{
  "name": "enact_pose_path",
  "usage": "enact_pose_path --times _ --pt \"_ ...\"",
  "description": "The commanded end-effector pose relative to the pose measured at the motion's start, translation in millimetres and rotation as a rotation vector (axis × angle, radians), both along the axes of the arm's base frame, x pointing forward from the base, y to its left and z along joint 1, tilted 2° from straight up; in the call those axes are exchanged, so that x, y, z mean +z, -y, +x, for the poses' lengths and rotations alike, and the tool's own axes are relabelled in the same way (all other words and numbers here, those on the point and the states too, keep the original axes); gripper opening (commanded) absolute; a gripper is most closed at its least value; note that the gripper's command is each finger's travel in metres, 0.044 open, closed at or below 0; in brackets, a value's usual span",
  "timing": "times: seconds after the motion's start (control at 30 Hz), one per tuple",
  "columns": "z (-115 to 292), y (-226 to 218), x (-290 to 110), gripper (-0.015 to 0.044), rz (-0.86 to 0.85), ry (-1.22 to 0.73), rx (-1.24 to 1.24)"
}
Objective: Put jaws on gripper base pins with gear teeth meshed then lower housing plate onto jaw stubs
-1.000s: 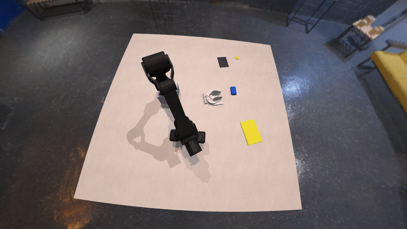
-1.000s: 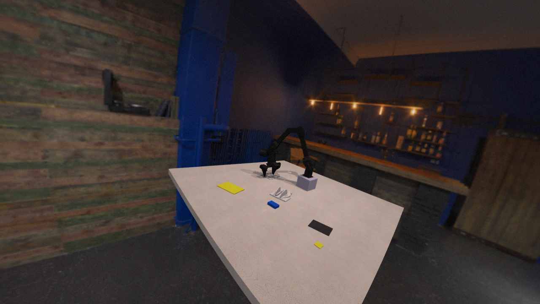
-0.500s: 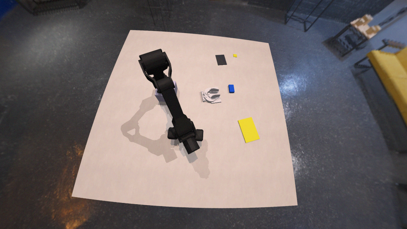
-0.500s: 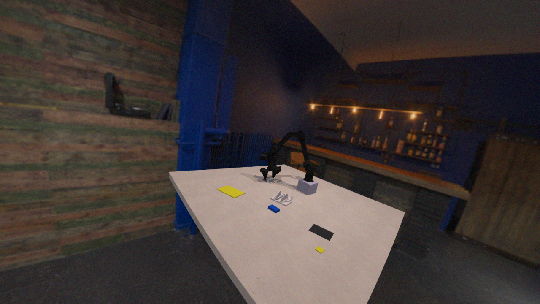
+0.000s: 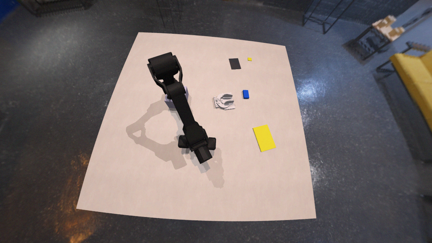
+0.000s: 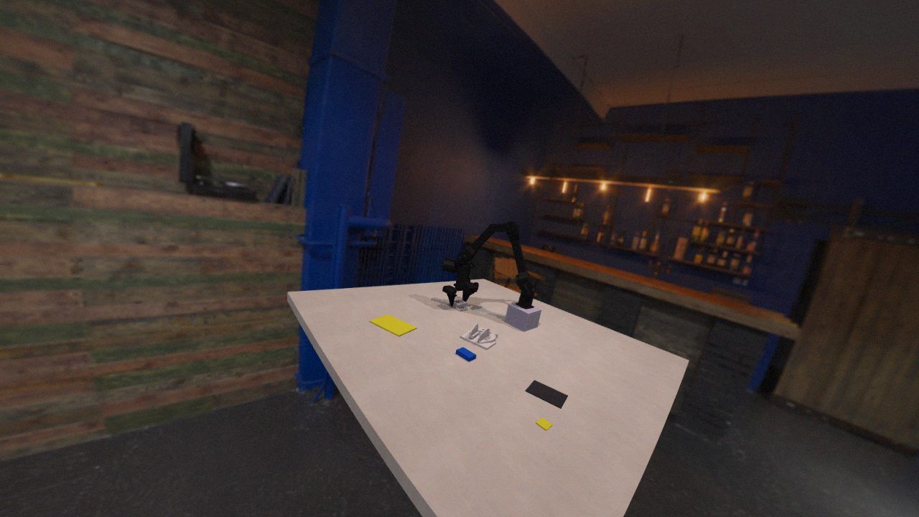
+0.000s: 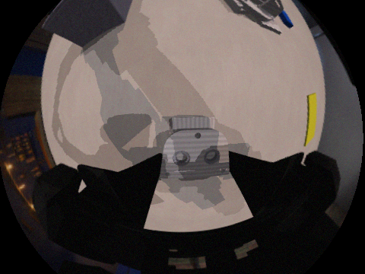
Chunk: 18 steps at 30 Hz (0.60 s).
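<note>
The grey housing plate [image 7: 195,146], with two round holes and one small hole, lies low over the table between the fingertips in the wrist view. My gripper [image 5: 197,141] [image 6: 459,302] [image 7: 194,155] is shut on it, a finger at each side edge. In the top view the arm hides most of the plate. The white gripper base [image 5: 230,107] [image 6: 490,344] [image 7: 273,28] lies apart from the plate. Two jaws [image 5: 227,96] [image 6: 484,334] lie on the base, side by side. Whether their teeth mesh is too small to tell.
A blue block [image 5: 245,94] [image 6: 465,354] [image 7: 287,20] lies beside the base. A large yellow sheet [image 5: 264,138] [image 6: 393,324] [image 7: 311,119], a dark sheet [image 5: 234,63] [image 6: 546,393] and a small yellow square [image 5: 249,59] [image 6: 544,424] lie on the table. The arm stands on a pale block [image 6: 521,317].
</note>
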<state>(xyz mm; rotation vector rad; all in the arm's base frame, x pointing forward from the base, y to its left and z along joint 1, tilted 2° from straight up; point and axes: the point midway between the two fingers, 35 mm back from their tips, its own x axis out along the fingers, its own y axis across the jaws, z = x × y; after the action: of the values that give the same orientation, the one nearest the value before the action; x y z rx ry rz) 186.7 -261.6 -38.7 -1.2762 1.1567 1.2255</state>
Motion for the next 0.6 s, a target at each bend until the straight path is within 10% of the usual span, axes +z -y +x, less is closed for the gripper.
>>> enact_pose_path --times 0.0,0.57 --pt "0.0 0.0 0.0 0.0351 0.0 0.0 0.0" --pt "0.0 1.7 42.3 0.0351 0.001 0.002 0.0"
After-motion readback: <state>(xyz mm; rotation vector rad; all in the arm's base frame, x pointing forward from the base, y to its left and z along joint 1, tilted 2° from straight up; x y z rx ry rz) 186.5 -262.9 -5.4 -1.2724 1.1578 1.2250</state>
